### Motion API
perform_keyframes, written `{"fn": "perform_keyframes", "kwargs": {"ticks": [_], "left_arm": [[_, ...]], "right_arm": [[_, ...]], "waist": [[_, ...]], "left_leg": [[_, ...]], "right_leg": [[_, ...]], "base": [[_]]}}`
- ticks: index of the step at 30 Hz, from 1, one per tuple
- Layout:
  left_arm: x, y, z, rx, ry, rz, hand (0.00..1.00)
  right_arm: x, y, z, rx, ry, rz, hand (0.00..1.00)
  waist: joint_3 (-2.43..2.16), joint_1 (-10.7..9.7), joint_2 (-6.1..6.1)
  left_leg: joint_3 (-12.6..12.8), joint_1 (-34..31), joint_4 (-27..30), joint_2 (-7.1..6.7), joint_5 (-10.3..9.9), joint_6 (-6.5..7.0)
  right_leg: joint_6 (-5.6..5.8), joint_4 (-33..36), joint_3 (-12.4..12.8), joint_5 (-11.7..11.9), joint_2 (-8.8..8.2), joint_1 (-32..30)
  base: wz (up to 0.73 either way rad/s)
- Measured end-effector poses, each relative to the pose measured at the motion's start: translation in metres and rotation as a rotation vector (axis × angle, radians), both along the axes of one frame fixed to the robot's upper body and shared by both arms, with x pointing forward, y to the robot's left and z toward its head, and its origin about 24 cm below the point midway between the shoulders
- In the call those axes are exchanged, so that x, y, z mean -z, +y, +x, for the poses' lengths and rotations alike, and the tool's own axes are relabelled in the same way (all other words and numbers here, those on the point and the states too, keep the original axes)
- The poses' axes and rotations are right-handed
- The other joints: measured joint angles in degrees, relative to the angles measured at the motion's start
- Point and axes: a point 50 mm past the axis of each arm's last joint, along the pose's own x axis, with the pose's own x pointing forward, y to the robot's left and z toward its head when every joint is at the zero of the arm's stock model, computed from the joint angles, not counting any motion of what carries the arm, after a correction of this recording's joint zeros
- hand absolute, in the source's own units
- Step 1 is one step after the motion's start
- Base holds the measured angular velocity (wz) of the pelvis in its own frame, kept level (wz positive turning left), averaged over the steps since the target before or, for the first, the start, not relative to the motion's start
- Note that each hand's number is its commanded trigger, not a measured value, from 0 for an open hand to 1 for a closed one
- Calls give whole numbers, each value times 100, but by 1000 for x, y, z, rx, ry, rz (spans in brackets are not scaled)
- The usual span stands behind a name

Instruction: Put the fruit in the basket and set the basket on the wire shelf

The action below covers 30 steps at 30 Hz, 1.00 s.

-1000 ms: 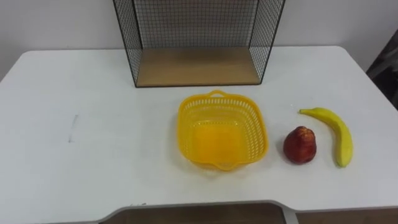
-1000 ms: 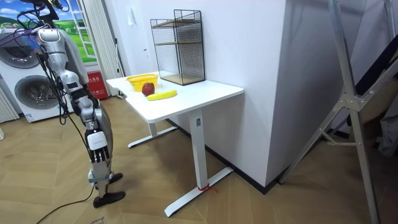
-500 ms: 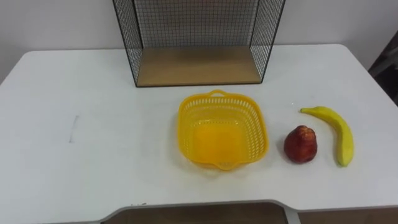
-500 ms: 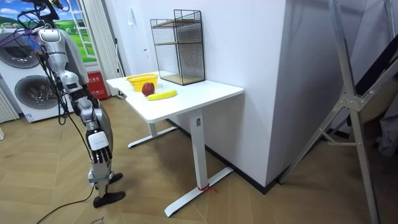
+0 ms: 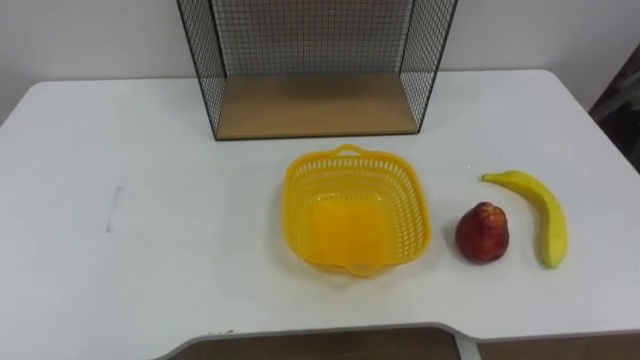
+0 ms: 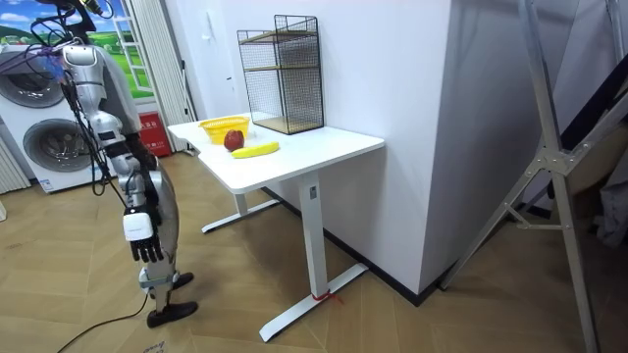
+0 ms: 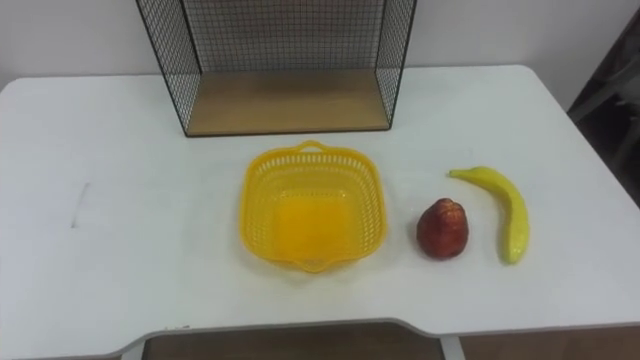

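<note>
An empty yellow basket (image 5: 412, 200) sits mid-table, its handles pointing toward and away from me. To its right lie a red fruit (image 5: 482, 232) and, beyond that, a banana (image 5: 545, 213). Behind the basket stands the black wire shelf (image 5: 316, 50) with a wooden bottom board (image 5: 316, 105). In the room view I stand a step back from the table's end, and the basket (image 6: 224, 125), red fruit (image 6: 234, 140) and banana (image 6: 255, 150) lie in front of the shelf (image 6: 285, 74). My right hand (image 6: 145, 251) hangs at my side with relaxed fingers, holding nothing.
The white table (image 5: 150, 200) has wide bare room left of the basket. Its near edge has a shallow cut-out (image 5: 320, 335). In the room view a washing machine (image 6: 44, 142) stands behind me and a metal stand (image 6: 549, 167) on the room view's right.
My right arm has swung a little toward the room view's left. The eye view has shifted very slightly; the basket and the fruit have not moved.
</note>
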Motion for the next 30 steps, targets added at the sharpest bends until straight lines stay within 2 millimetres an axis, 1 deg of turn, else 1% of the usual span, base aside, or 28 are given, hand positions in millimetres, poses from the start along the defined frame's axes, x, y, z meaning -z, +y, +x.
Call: {"fn": "perform_keyframes", "kwargs": {"ticks": [1, 2, 3, 4, 6, 7, 9, 10, 12, 13, 16, 18, 19, 21, 22, 24, 25, 27, 30], "left_arm": [[0, 1, -1, -20, -8, 3, 0], [0, 2, -2, -32, -12, 6, 0], [-1, 3, -3, -45, -17, 10, 0], [-1, 4, -3, -53, -19, 14, 0], [-2, 6, -9, -81, -27, 31, 0], [-2, 6, -10, -84, -28, 34, 0], [-3, 7, -13, -97, -34, 49, 0], [-3, 8, -14, -102, -39, 54, 0], [-4, 11, -17, -99, -50, 71, 0], [-5, 12, -17, -97, -59, 82, 0], [-6, 14, -15, -93, -72, 88, 0], [-6, 15, -13, -89, -88, 91, 0], [-6, 16, -12, -87, -92, 93, 0], [-7, 19, -9, -81, -111, 106, 0], [-7, 19, -8, -77, -118, 109, 0], [-9, 20, -6, -64, -140, 114, 0], [-9, 20, -7, -63, -140, 118, 0], [-10, 21, -9, -56, -141, 143, 0], [-10, 22, -9, -51, -154, 160, 0]], "right_arm": [[0, -1, 3, 105, -39, -12, 0], [0, -2, 3, 166, -55, -18, 0], [-1, -4, 9, 286, -100, -31, 0], [-1, -5, 13, 346, -126, -37, 0], [-5, -14, 27, 599, -224, -68, 0], [-6, -16, 29, 644, -244, -78, 0], [-11, -27, 40, 785, -309, -129, 0], [-13, -30, 43, 808, -324, -145, 0], [-22, -43, 55, 888, -390, -213, 0], [-26, -49, 60, 909, -417, -245, 0], [-39, -60, 73, 932, -463, -313, 0], [-58, -74, 89, 905, -520, -421, 0], [-63, -78, 93, 888, -532, -456, 0], [-86, -88, 109, 841, -593, -588, 0], [-93, -91, 114, 835, -618, -615, 0], [-126, -98, 129, 794, -723, -744, 0], [-133, -99, 131, 787, -746, -781, 0], [-159, -105, 138, 763, -803, -940, 0], [-178, -108, 144, 727, -840, -1092, 0]], "waist": [[1, -85, 9], [1, -121, 12], [1, -210, 11], [0, -252, 11], [-3, -350, 17], [-3, -403, 18], [-7, -482, 18], [-11, -488, 11], [-18, -569, 9], [-35, -588, -19], [-46, -582, -15], [-51, -593, 13], [-51, -587, 14], [-60, -557, 4], [-57, -546, 8], [-56, -556, 4], [-58, -552, 0], [-69, -547, -32], [-66, -496, -61]], "left_leg": [[-4, -2, 4, 0, -1, 1], [-7, 1, -1, 0, -1, 1], [-31, -6, -8, -3, -2, 2], [-40, -6, -8, -4, -2, 2], [-22, -1, 8, 1, -2, 2], [-21, -4, 12, 1, -2, 2], [-8, -10, 18, -6, -2, 2], [-8, -12, 17, -9, -2, 2], [-6, -9, 15, -29, -1, 3], [5, -11, 12, -37, -1, 4], [26, -18, 17, -27, 10, 16], [38, -39, 13, -41, 16, 25], [41, -42, 13, -45, 16, 26], [49, -114, 55, -48, 15, 25], [62, -129, 59, -44, 15, 25], [71, -219, 85, -44, 17, 25], [70, -214, 81, -44, 17, 25], [69, -209, 66, -40, 17, 24], [63, -216, 54, -40, 18, 23]], "right_leg": [[0, -2, -7, 0, 0, -6], [0, -4, -5, 0, 0, -5], [0, -4, -15, 0, 0, 1], [0, -1, -22, 0, -1, 4], [0, 3, -20, 0, 6, 2], [0, 3, -28, 0, 7, 1], [0, 5, -21, 0, 3, -6], [0, 5, -23, 0, 1, -9], [1, -1, -17, -1, -5, -6], [1, -2, -2, -1, -4, -14], [0, 12, 12, -1, -10, -49], [1, 26, 16, 0, -19, -87], [1, 27, 15, 0, -19, -91], [1, 68, 8, 0, -15, -173], [1, 116, 16, 0, -12, -223], [1, 113, 60, 0, -8, -311], [1, 107, 67, 0, -6, -305], [1, 107, 64, 0, 0, -295], [1, 106, 67, 0, 2, -299]], "base": [[0], [5], [6], [3], [-2], [-3], [0], [0], [0], [0], [-5], [-2], [0], [0], [-5], [-2], [0], [0], [0]]}}
